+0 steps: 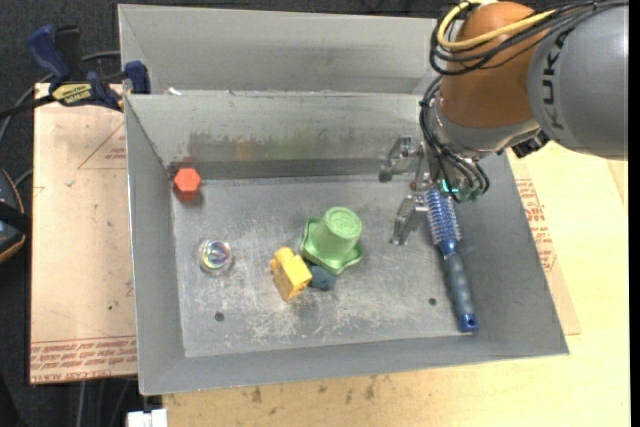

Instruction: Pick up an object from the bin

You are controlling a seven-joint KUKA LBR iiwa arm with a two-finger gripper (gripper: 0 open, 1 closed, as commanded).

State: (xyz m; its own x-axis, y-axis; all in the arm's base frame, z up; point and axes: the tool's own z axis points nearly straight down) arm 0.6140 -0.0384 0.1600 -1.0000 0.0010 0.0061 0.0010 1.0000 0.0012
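Now at the approach step: the gripper, fingers spread wide and empty, hangs over the bin floor between green cup and blue brush (the nearer); next it likely must centre over one.

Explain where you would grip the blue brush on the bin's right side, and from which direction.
Grip the blue brush on its smooth, slim handle, coming down from above and closing across its width. It lies flat, the handle bare, with nothing crowding it; the bristled head would probably give.

The arm reaches in from the right, orange-covered wrist bent down, its gripper hanging with fingers spread apart.
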